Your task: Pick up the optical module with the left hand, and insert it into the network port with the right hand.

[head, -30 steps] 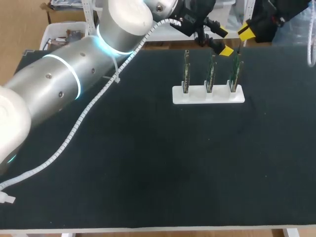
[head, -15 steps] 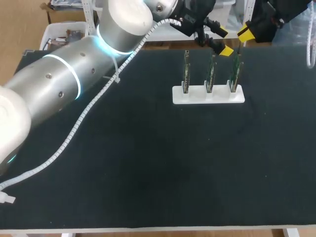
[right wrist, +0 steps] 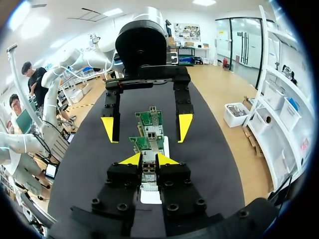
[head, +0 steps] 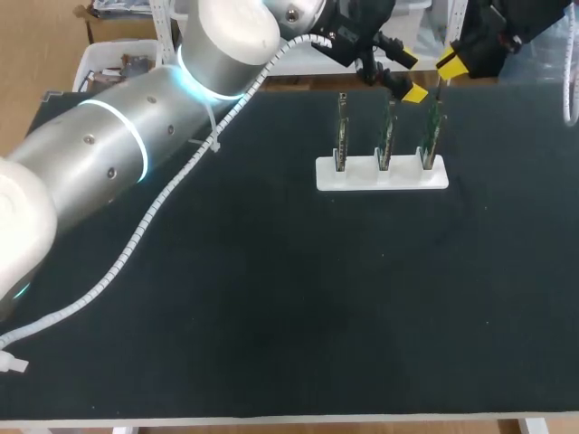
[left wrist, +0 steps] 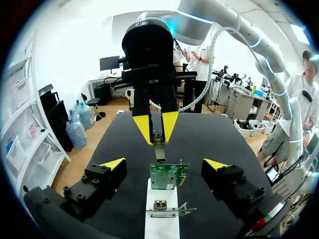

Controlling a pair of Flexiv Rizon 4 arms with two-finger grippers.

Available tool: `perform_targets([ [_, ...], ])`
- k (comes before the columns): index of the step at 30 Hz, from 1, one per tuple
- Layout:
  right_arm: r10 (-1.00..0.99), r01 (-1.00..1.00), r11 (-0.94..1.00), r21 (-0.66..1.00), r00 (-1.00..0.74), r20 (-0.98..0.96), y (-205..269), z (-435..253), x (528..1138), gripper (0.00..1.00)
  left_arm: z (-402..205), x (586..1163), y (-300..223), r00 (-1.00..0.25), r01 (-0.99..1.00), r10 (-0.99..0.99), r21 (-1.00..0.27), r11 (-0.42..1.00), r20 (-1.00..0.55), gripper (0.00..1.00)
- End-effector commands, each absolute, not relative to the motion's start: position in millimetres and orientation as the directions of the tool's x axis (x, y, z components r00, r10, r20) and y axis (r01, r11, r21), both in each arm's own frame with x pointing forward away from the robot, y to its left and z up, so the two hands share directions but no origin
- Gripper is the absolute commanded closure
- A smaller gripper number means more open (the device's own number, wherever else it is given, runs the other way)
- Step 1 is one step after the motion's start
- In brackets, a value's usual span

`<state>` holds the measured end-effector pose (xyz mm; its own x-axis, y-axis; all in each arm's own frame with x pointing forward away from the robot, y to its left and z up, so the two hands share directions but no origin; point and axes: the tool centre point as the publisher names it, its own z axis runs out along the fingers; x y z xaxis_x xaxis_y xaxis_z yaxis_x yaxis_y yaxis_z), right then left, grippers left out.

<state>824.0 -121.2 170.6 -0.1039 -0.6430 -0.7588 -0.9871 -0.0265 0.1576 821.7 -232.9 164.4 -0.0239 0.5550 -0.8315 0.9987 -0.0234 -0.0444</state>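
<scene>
Three green circuit boards (head: pixel 386 132) with network ports stand upright in a white holder (head: pixel 353 174) at the table's back. My right gripper (head: pixel 445 68) hangs over the rightmost board (head: pixel 433 127). It is shut on the slim metal optical module (left wrist: pixel 159 145), which points down at the board's top edge (left wrist: pixel 169 175). In the right wrist view the module (right wrist: pixel 148 168) sits between my right gripper's (right wrist: pixel 149 159) yellow tips, with the boards (right wrist: pixel 149 121) just ahead. My left gripper (head: pixel 409 76) stands wide open and holds nothing. Its fingers (left wrist: pixel 113 164) straddle the row of boards, facing the right gripper (left wrist: pixel 156 127).
The black table top (head: pixel 298 307) stretches bare in front of the holder. My left arm (head: pixel 136 127) crosses the back left with its white cable (head: pixel 136 240) trailing over the mat. A white bin (head: pixel 109 63) sits beyond the back left corner.
</scene>
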Motion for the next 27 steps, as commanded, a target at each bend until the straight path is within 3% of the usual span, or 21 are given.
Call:
perform_targets([
  [1,-0.644,-0.974,-0.088,0.207,-0.103,-0.758,-122.0,169.4,830.3,1.0,164.6,831.4,-236.5,-0.021,0.913,0.56,-0.245,-0.327,-0.828,0.0],
  [27,-0.656,-0.973,-0.1,0.209,-0.093,-0.749,-121.4,163.2,829.2,1.0,164.6,831.4,-236.5,-0.021,0.913,0.56,-0.245,-0.327,-0.828,0.0],
])
